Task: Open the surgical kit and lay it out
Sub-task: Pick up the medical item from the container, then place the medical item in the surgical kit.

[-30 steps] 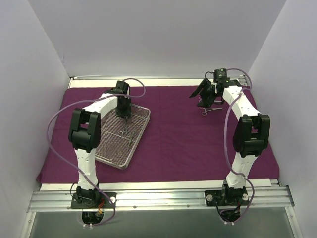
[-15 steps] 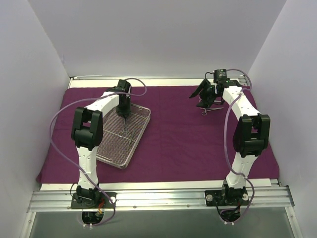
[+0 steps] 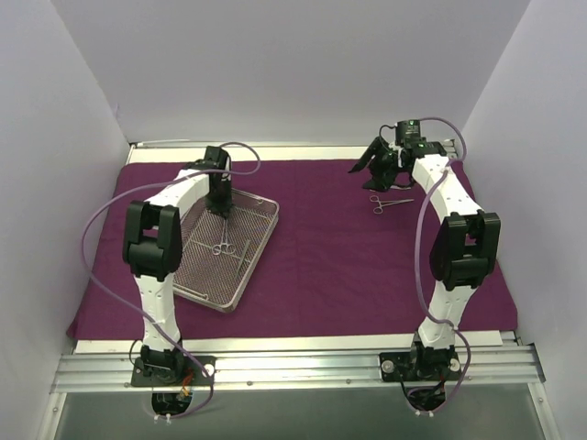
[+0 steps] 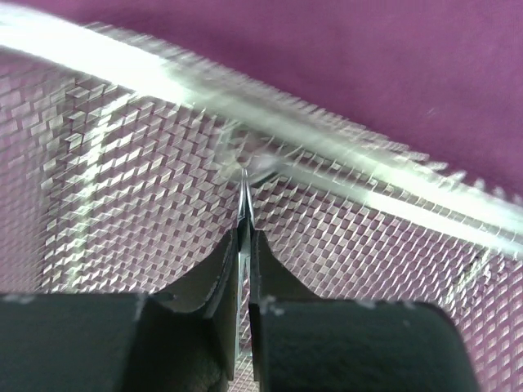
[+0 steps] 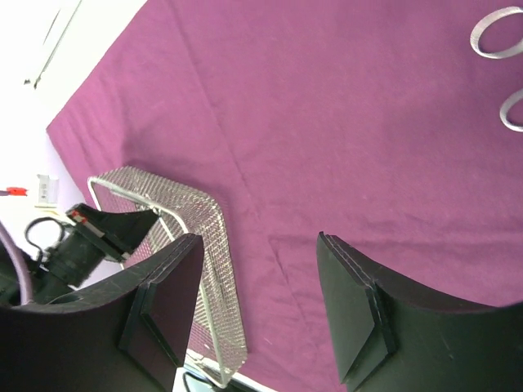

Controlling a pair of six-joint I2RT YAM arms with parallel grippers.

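Note:
The dark purple cloth point(image 3: 348, 257) lies spread flat over the table. The silver wire-mesh tray point(image 3: 261, 240) sits on its left half, with thin ring-handled instruments point(image 3: 226, 247) lying inside. My left gripper point(image 3: 220, 203) is low over the tray's far end. In the left wrist view it point(image 4: 243, 237) is shut on a thin metal instrument point(image 4: 244, 192) just above the mesh point(image 4: 122, 204). One pair of scissors point(image 3: 390, 202) lies on the cloth at the far right. My right gripper point(image 3: 371, 163) hangs open and empty behind it. Its jaws point(image 5: 257, 245) are wide apart.
White walls close in the left, back and right sides. The cloth's bare middle lies between the tray and the scissors. The right wrist view shows the tray point(image 5: 208, 253), my left arm point(image 5: 73, 245) and two ring handles point(image 5: 498, 37) at the top right.
My right gripper has risen and drawn back from the scissors, which stay on the cloth. My left gripper has shifted slightly left and back over the tray's far end.

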